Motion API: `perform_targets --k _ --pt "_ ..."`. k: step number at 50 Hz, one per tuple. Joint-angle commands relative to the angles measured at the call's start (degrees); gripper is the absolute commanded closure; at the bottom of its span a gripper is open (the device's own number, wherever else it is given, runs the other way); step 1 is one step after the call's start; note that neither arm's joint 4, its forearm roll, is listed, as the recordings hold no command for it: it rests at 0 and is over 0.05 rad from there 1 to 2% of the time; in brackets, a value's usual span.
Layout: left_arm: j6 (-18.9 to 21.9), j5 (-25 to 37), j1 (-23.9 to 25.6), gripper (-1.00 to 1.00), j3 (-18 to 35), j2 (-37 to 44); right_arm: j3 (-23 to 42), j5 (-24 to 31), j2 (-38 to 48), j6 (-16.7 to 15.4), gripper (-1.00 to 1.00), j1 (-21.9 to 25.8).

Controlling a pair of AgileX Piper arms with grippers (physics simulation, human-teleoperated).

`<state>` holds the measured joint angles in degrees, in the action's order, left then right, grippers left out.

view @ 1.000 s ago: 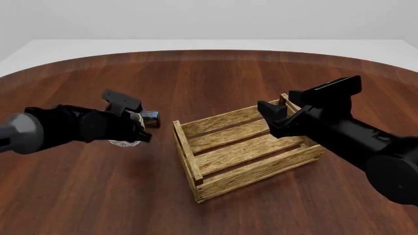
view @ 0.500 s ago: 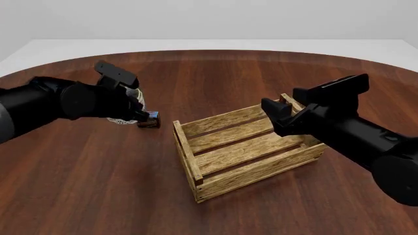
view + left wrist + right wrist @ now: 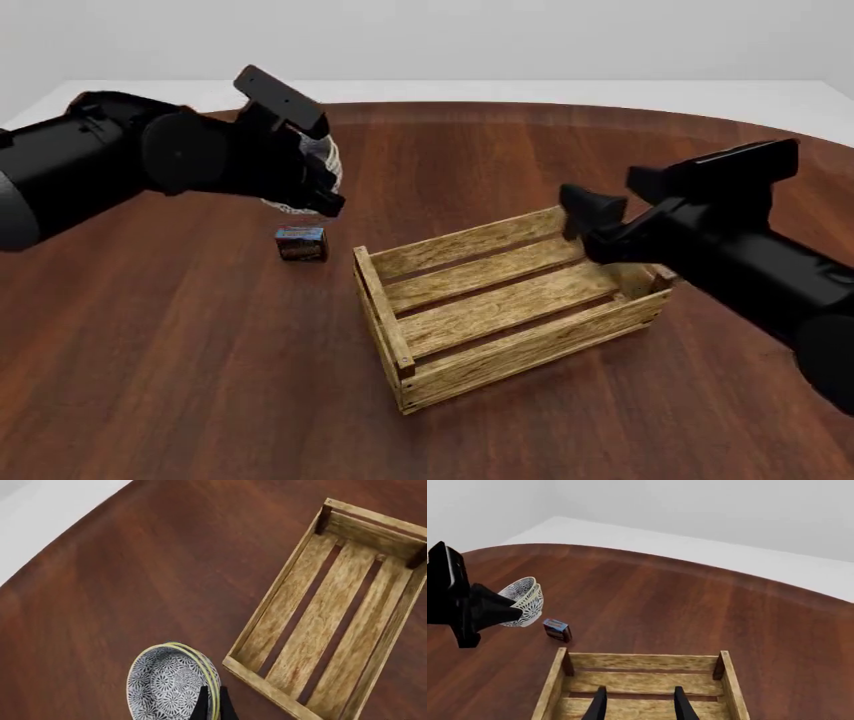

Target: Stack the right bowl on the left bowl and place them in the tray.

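- Front view: holding the stacked bowls (image 3: pixel 310 172) off the table, tipped on edge, in the left gripper (image 3: pixel 320 190) at far left; fingers pinching the rim, presumably so the pair can travel as one piece toward the tray (image 3: pixel 514 345).
- Sitting empty at centre-right, the tray, long side running from near left to far right; nothing inside yet, so judging the stacking done and the placing not.
- Hovering over the tray's far right corner, the right gripper (image 3: pixel 577 210), carrying nothing, fingers apart as far as can be told here.
- Lying on the table just left of the tray's far left corner, below the lifted bowls, a small blue-and-red box (image 3: pixel 300 243); likely just a distractor.
- Left wrist view: looking down past the patterned bowls, two yellow-edged rims nested one in the other, dark fingers (image 3: pixel 202 707) closing on that rim; tray slats and dark corner posts showing well beyond the bowls.
- Right wrist view: showing the two fingers (image 3: pixel 599 706) of the right gripper clearly parted over the tray's slats, nothing between them; bowls and left gripper floating at far left, the small box just below them.
- Surface and room: spreading under everything, a dark reddish wood round table (image 3: pixel 200 380), with a pale floor (image 3: pixel 647 542) and plain grey wall beyond.
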<state>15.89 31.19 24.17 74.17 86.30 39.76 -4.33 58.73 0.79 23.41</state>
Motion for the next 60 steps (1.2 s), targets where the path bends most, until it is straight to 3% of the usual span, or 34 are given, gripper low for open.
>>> perform_targets --k 1,10,13,60 --pt "-2.06 -0.5 2.04 1.0 5.74 5.21 0.44 1.02 -1.44 0.26 -1.0 -1.26" --pt "-0.76 -0.35 3.88 1.0 7.76 6.51 0.75 3.64 -5.68 0.28 -1.0 -3.59" --pt "-2.23 0.24 5.31 1.0 8.75 7.2 0.88 4.06 -6.09 0.17 -1.0 -4.48" --pt "-0.67 0.48 16.69 1.0 16.85 22.4 1.57 3.47 -5.92 1.47 -1.0 -10.24"
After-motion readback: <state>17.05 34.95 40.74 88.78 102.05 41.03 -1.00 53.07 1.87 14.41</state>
